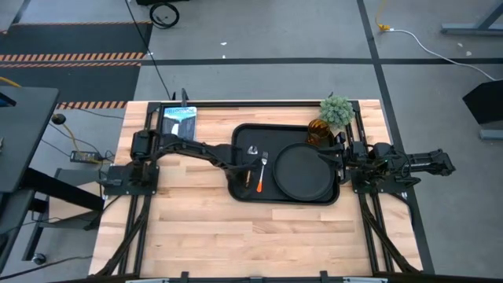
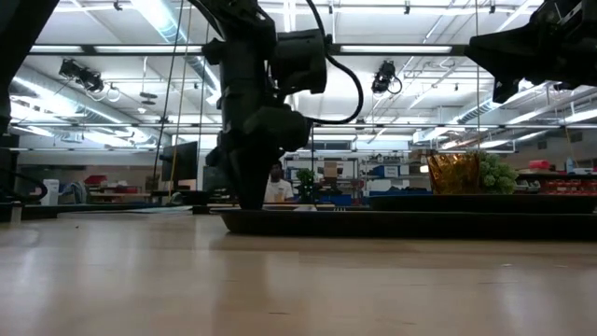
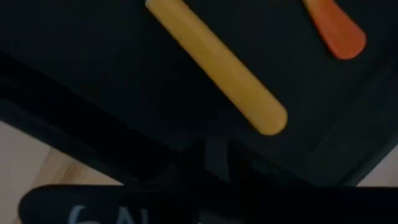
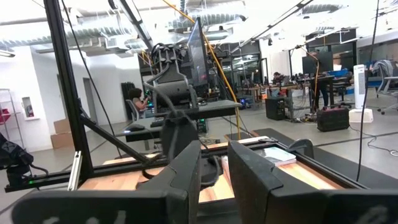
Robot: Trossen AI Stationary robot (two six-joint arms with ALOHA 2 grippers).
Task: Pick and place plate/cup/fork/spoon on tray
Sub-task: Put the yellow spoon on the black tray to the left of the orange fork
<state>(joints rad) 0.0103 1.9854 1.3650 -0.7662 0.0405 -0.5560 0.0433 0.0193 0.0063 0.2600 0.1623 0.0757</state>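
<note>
The black tray (image 1: pixel 245 132) lies mid-table. The round black plate (image 1: pixel 304 171) rests flat on the tray's right half. The amber cup (image 1: pixel 317 131) stands upright at the tray's far right corner and also shows in the low view (image 2: pixel 454 173). The fork (image 1: pixel 262 171) and the spoon (image 1: pixel 251 151) lie side by side on the tray's left half. My left gripper (image 1: pixel 243 171) points down, low over the spoon's handle (image 3: pixel 217 62), with the fork's handle end (image 3: pixel 336 31) beside it. My right gripper (image 4: pixel 214 168) is level over the tray's right edge, with a narrow gap, empty.
A small green plant (image 1: pixel 336 112) stands just behind the cup at the table's far right. A blue-and-white booklet (image 1: pixel 179 120) lies at the far left. Bare wood (image 1: pixel 259 236) stretches from the tray to the near edge.
</note>
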